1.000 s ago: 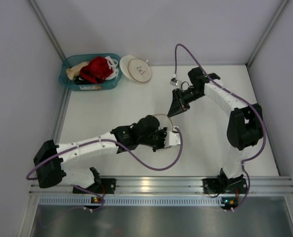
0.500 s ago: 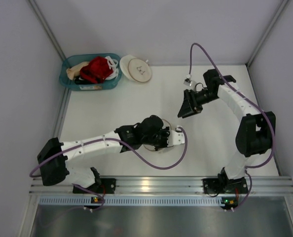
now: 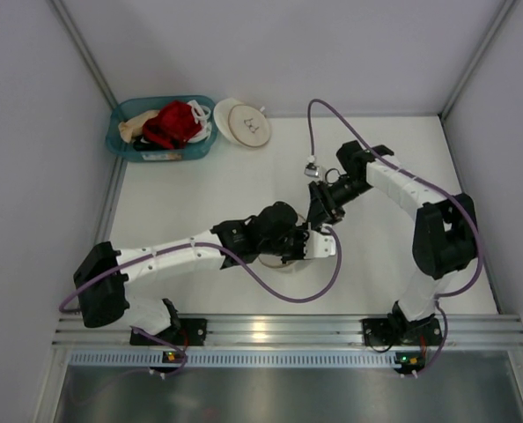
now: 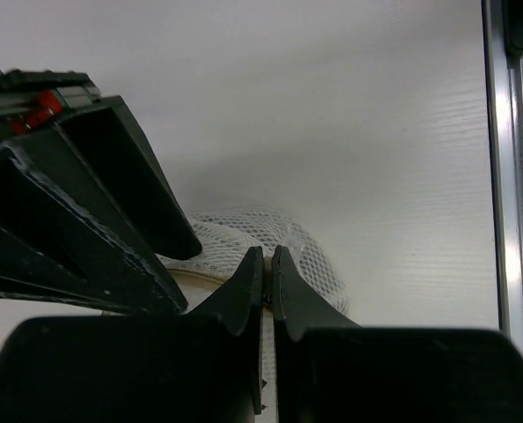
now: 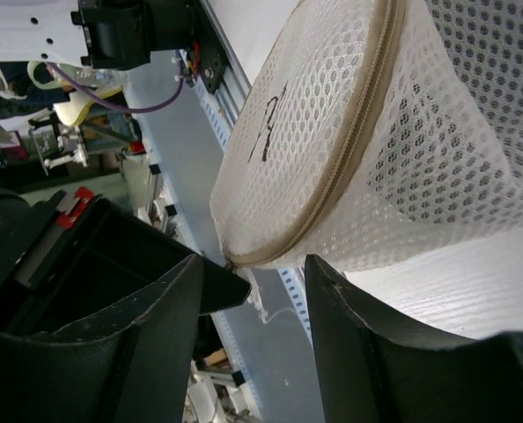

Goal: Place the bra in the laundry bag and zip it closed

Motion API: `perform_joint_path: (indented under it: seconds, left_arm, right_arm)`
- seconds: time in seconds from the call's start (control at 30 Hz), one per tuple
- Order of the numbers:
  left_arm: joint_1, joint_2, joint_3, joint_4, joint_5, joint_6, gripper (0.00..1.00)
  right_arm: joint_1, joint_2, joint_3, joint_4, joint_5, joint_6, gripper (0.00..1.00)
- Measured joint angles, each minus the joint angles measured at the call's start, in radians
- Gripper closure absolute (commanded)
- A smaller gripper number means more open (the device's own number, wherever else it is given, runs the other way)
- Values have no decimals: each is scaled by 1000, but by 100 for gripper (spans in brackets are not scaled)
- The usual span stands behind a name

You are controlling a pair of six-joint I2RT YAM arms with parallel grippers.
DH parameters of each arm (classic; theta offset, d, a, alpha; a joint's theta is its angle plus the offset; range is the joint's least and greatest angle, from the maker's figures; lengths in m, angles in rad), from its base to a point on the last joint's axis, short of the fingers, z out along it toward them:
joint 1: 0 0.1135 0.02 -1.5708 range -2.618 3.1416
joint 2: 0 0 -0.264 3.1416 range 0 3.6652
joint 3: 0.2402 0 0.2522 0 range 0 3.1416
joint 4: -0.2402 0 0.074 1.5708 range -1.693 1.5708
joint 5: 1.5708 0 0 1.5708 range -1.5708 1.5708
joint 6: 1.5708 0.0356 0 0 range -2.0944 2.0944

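Note:
The laundry bag [image 5: 332, 115] is a round cream mesh bag with a tan rim zip and a small dark mark on its lid. In the top view it [image 3: 276, 262] lies mid-table, mostly under my left arm. My left gripper [image 4: 268, 256] [image 3: 304, 250] is shut, pinching the zip at the bag's [image 4: 270, 231] rim. My right gripper [image 5: 254, 262] [image 3: 319, 216] is open, its fingers either side of the zip's end without touching it. The bra is hidden.
A teal basket [image 3: 121, 145] at the back left holds a red garment [image 3: 172, 123] and a beige garment [image 3: 138, 123]. Beside it lies another round bag with a tan-rimmed lid [image 3: 244, 123]. The metal rail [image 3: 270, 330] runs along the near edge.
My right gripper has opened, swung out to the right and come back to the bag's rim. The left gripper has stayed shut and shifted slightly right with the bag.

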Motion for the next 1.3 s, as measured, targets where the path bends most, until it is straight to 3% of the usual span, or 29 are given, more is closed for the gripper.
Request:
perform_joint_path:
  seconds: [0.17,0.2,0.27,0.67,0.73,0.8,0.9,0.93,0.97,1.13,1.3]
  left_arm:
    - [2,0,11,4,11,-7,100]
    - [2,0,11,3,15,-8,100]
    - [4,0,11,3,31,-9,100]
    - [20,-38,-21,-8,79,-62,100]
    - [26,-47,-27,3,77,-63,84]
    - [29,-49,-25,11,60,-72,52]
    - [21,-50,-14,-41,44,-98,27]
    - [22,-49,-6,-59,42,-101,10]
    - [31,-49,10,-79,42,-110,2]
    - [191,-48,153,-107,32,-173,2]
    - [357,-49,223,-94,2,-251,2]
  right_arm:
    - [43,53,4,-24,-8,-29,80]
    - [44,60,10,-29,-11,-31,91]
    - [44,73,31,-45,-19,-37,100]
    - [17,86,74,-65,-32,-6,100]
    - [3,86,74,-61,-39,19,100]
    - [-14,86,74,-48,-43,44,100]
    - [-69,86,86,31,-36,75,100]
    - [-93,86,90,65,-32,90,100]
    - [-118,86,94,100,-27,108,100]
    - [-253,94,94,335,15,256,100]
    - [-438,153,95,696,87,482,100]
